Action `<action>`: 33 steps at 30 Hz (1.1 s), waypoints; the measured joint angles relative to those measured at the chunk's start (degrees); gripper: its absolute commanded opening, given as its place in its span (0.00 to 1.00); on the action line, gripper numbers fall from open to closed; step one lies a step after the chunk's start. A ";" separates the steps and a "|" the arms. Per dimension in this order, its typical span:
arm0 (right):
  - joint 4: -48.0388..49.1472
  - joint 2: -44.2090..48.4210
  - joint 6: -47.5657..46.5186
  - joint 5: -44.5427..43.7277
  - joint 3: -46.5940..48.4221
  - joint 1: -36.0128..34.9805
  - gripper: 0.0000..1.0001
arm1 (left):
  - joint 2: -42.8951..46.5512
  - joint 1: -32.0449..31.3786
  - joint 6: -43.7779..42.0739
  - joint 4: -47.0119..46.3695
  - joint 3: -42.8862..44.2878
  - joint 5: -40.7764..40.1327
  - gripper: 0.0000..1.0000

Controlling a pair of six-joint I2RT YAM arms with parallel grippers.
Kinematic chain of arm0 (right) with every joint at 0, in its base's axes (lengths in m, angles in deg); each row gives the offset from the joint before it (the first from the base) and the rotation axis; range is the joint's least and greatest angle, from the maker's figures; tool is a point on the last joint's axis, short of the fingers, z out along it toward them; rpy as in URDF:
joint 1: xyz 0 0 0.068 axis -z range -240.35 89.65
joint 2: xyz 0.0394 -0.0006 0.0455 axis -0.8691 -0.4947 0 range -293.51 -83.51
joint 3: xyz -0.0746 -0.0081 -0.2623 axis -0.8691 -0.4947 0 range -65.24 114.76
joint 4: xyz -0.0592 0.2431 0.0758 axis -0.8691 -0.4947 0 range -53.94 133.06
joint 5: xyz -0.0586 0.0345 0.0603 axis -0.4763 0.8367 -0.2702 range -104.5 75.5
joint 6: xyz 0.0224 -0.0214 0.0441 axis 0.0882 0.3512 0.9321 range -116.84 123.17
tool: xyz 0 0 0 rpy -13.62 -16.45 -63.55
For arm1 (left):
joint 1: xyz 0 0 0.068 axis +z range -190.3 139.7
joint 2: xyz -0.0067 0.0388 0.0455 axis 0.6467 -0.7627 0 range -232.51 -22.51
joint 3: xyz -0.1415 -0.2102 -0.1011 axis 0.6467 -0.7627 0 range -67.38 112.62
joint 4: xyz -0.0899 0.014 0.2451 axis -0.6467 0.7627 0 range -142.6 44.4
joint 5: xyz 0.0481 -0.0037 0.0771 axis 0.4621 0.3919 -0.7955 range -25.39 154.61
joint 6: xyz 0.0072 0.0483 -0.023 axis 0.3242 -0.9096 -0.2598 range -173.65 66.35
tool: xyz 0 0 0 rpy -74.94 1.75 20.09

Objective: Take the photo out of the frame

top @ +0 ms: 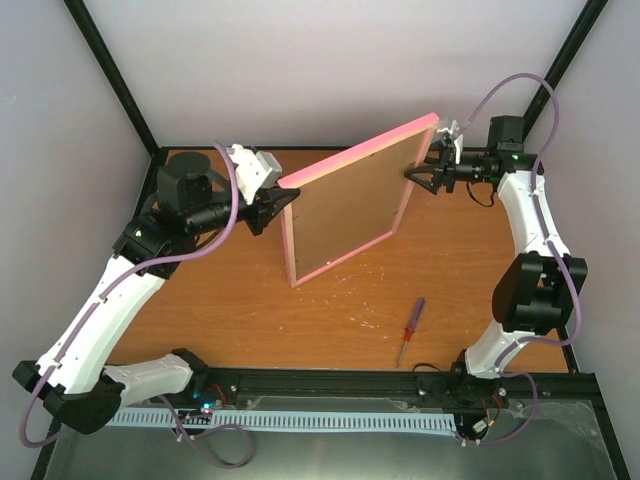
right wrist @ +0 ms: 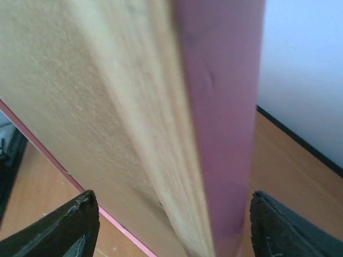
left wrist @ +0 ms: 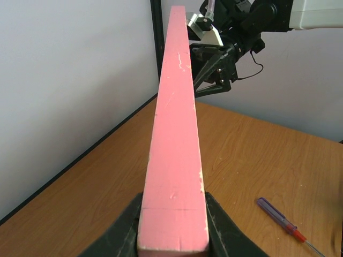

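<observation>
The left arm (top: 100, 300) and the right arm (top: 530, 205) are both showing white shells between bulky black joints. A lilac cable (top: 233, 195) is running along each of them in loose loops. Each arm is ending in black, wedge-shaped fingers (top: 275, 207), and a pale grey camera block (top: 255, 166) is sitting at the left wrist.

On edge over the table (top: 230, 310), the frame (top: 345, 215) between the left gripper (top: 285, 200) at its left end and the right gripper (top: 418, 172) at its right end, a screwdriver (top: 410, 330) in front.
</observation>
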 measured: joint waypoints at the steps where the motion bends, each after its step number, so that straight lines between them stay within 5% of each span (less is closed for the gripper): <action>1: -0.92 -0.46 -0.76 1.22 0.20 0.00 0.64 | -0.11 0.26 0.02 0.00 0.02 0.31 0.01; 9: -11.28 -1.62 -11.76 4.39 2.08 0.79 0.33 | -0.09 5.44 1.25 0.35 0.22 5.53 0.03; 15: -14.82 -1.05 -17.49 6.01 0.63 1.29 0.13 | 0.46 8.72 4.22 -2.58 -1.38 6.34 0.55; 19: -15.61 0.37 -14.80 6.95 -2.19 0.72 0.03 | -0.74 10.14 6.01 -8.76 -1.79 1.31 0.72; 26: -8.72 0.39 -6.32 7.80 -5.99 0.00 0.03 | 1.42 10.45 6.43 -16.11 -4.26 -8.70 0.76; 33: 16.79 2.38 20.11 1.95 -21.14 -0.46 0.03 | 9.01 10.54 7.13 -19.15 -11.69 -13.86 0.77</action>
